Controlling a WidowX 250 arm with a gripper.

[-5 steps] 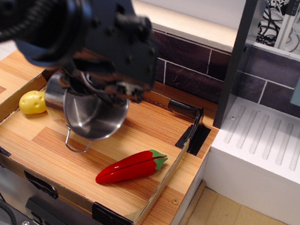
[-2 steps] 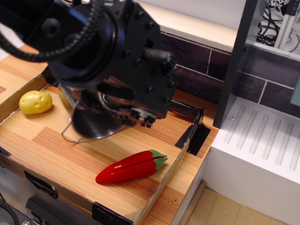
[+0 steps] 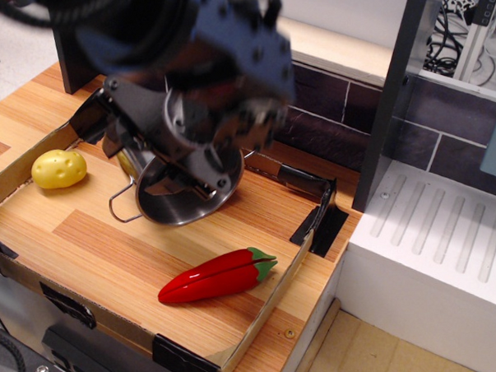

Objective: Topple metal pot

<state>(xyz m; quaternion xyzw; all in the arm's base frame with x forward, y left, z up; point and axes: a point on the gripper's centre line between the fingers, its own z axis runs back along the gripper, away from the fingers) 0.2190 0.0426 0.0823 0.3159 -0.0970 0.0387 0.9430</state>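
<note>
The metal pot (image 3: 178,203) lies tipped on its side in the cardboard tray (image 3: 269,304), its shiny inside facing the front. One wire loop handle (image 3: 120,207) sticks out at its left. My black gripper (image 3: 203,169) hangs blurred right above and partly in front of the pot's upper rim. Its fingers are smeared by motion, so I cannot tell whether they are open or shut, or whether they touch the pot.
A yellow potato (image 3: 58,169) lies at the tray's left. A red pepper (image 3: 215,276) lies near the tray's front edge. A dark post (image 3: 392,102) and a white ridged drainboard (image 3: 443,252) stand to the right. A dark tiled wall (image 3: 334,107) runs behind.
My arm has swung over the pot and then lifted up and back. The pot has shifted a little to the right and now shows more of its mouth.
</note>
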